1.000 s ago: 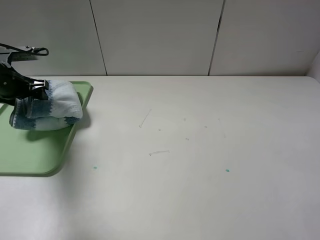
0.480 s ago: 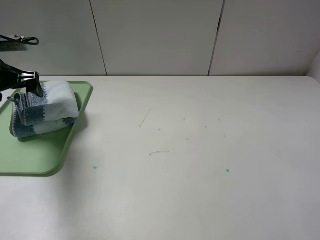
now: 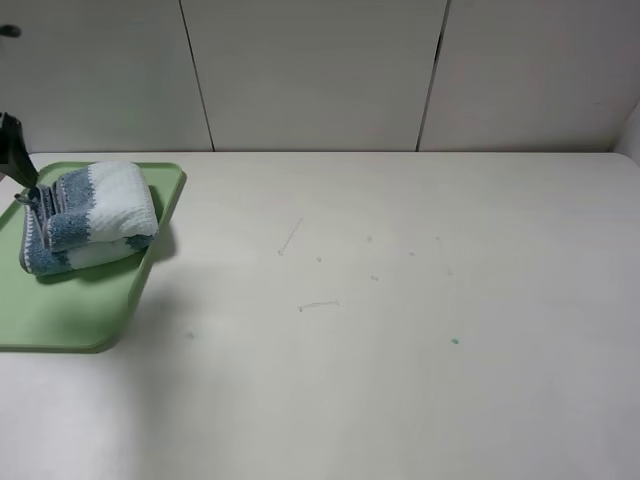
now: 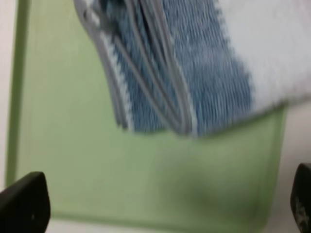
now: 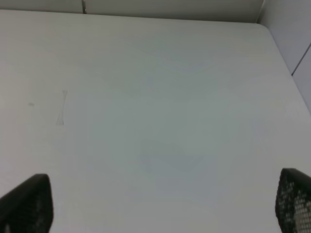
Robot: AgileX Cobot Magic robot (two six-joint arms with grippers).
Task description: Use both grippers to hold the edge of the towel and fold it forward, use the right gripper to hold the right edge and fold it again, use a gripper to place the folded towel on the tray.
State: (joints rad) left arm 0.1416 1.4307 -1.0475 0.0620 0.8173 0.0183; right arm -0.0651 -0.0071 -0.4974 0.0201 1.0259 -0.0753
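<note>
The folded blue-and-white towel (image 3: 90, 216) lies on the green tray (image 3: 70, 310) at the table's far left. In the left wrist view the towel (image 4: 194, 63) rests on the tray (image 4: 146, 179), layered folds showing. My left gripper (image 3: 20, 175) is at the left frame edge, just beside the towel's left end and mostly cut off. In its wrist view the gripper (image 4: 163, 204) is open and empty, the towel beyond its fingertips (image 4: 24, 201). My right gripper (image 5: 160, 204) is open and empty over bare table; it is out of the exterior view.
The white table (image 3: 400, 300) has faint scratches and small green specks. A panelled wall (image 3: 320, 70) runs along the table's back edge. The tray's right rim (image 3: 160, 235) lies close to the towel.
My left gripper has let go of the towel and drawn back to the left. The towel has settled flat on the tray, slightly further left.
</note>
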